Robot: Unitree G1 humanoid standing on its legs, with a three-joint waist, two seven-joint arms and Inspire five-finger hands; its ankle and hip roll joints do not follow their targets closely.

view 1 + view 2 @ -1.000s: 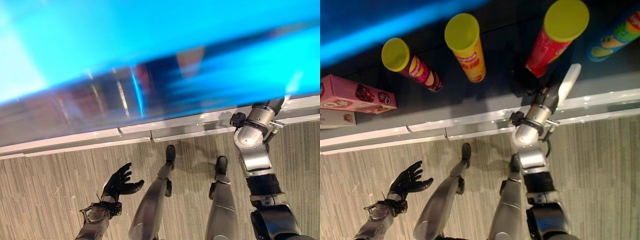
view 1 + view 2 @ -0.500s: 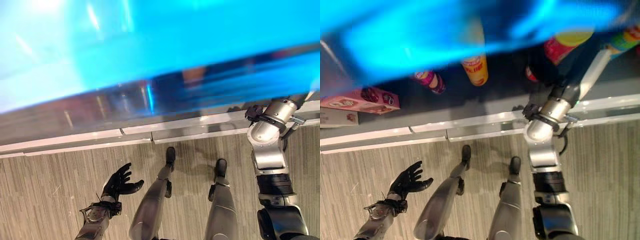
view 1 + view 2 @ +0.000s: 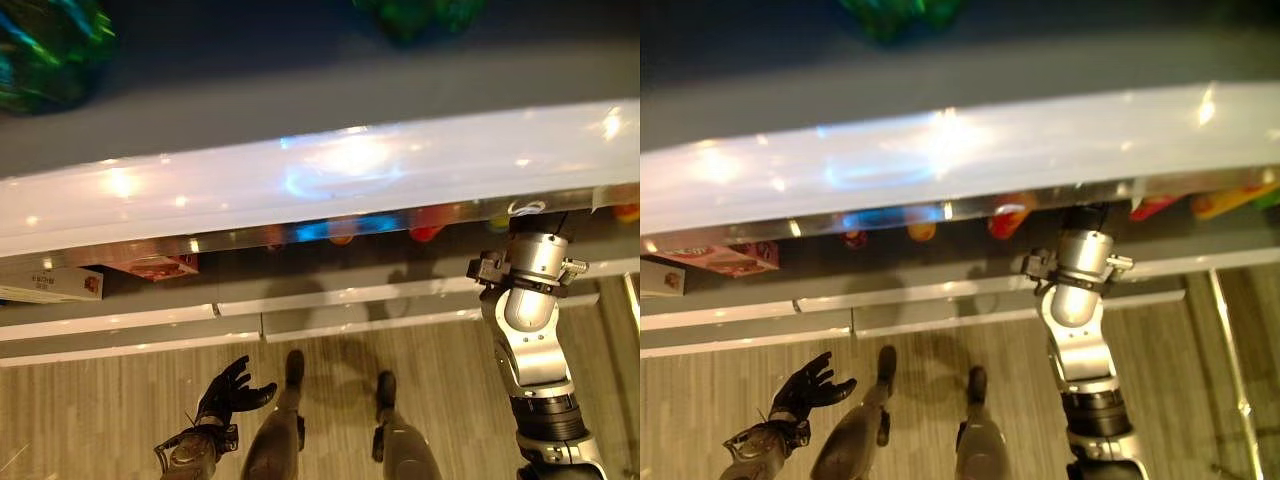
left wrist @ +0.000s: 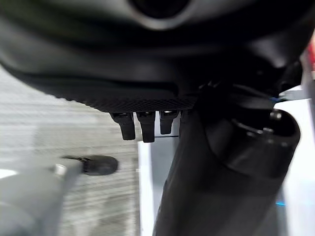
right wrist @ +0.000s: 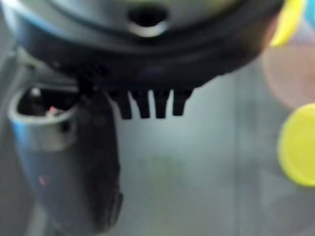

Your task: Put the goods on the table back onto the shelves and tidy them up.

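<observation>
My right arm (image 3: 1080,270) reaches up into the lower shelf, and the hand goes out of sight under the bright shelf edge (image 3: 320,175). In the right wrist view my right hand (image 5: 147,73) has straight fingers and holds nothing above the grey shelf floor, with a yellow can lid (image 5: 300,145) off to one side. Tube cans peek out below the shelf edge: a red one (image 3: 1005,220), an orange one (image 3: 922,230) and more to the right (image 3: 1155,207). My left hand (image 3: 228,392) hangs low over the floor, open and empty.
A pink box (image 3: 725,258) and a white box (image 3: 50,285) lie at the lower shelf's left end. Blurred green goods (image 3: 45,50) sit on the shelf above. The lower shelf's pale rim (image 3: 330,300) runs across, with striped floor beneath it.
The whole picture has shifted, so the camera moved and a shelf edge now covers most cans. My right hand has risen well up. The left hand has shifted a little.
</observation>
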